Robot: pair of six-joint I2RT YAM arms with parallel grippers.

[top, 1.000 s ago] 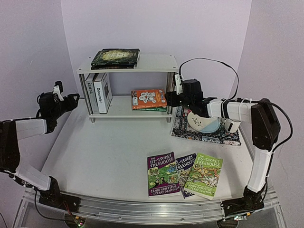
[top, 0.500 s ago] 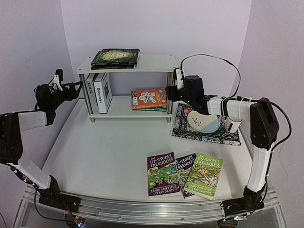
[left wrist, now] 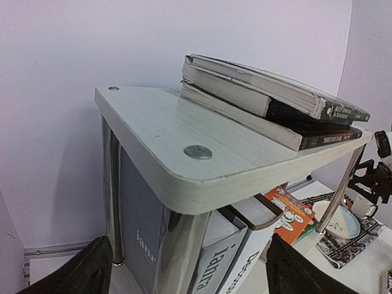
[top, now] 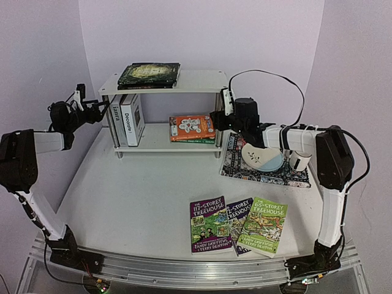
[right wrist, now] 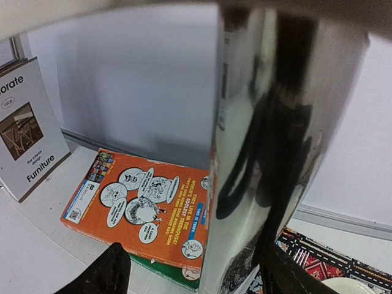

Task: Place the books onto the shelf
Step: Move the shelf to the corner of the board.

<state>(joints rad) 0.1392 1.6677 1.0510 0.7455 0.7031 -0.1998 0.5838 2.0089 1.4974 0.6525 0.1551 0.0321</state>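
Three dark books (top: 149, 74) lay flat on the top board of the white shelf (top: 202, 81). Below, white hardbacks (top: 127, 119) stood upright at 9 o'clock and a glossy orange paperback (top: 192, 127) lay flat at 3. Three Treehouse paperbacks (top: 239, 225) lay on the table (top: 135, 196) at 6. The left gripper (top: 97, 110), at the shelf's 9 o'clock, gaped wide and empty. The right gripper (top: 214, 120) stood open, gripping nothing, with the shiny chrome post (right wrist: 269, 153) between its fingers; contact unclear.

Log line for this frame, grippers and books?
left gripper open at shelf left end; right gripper open by chrome post; three books on table
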